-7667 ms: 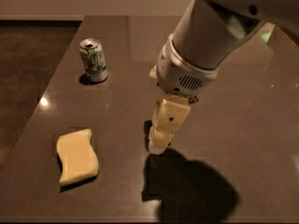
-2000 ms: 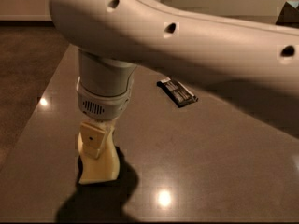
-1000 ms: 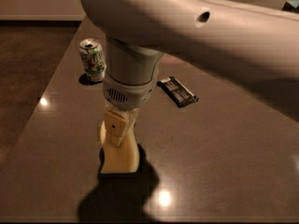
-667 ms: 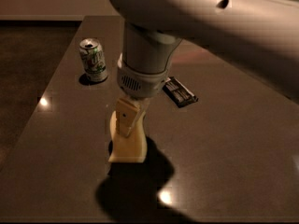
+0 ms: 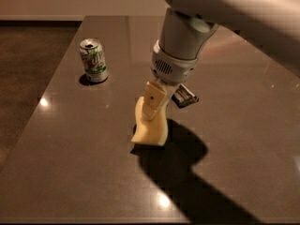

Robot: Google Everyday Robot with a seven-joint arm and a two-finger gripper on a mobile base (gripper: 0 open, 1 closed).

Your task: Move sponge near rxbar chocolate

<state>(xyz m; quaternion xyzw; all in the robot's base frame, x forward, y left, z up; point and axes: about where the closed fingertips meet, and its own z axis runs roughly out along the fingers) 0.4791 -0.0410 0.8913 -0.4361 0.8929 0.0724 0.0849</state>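
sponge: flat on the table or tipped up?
Tipped up: the sponge stands on edge, clamped in the end effector beside the rxbar chocolate.

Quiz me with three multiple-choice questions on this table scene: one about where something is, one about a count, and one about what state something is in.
1. Where is the soda can relative to the sponge?
A. To its left, farther back
B. To its right
C. On top of it

2. How many cans stand on the table?
A. Three
B. One
C. Two

3. What state is the sponge in?
A. Lying flat, untouched
B. Torn in two
C. Held up on edge by the gripper

Answers:
1 A: the can stands at the table's left rear, and the sponge is mid-table.
2 B: only one green-and-white can shows.
3 C: the gripper, right beside the black rxbar chocolate, has its jaws shut on the sponge, which stands tilted.
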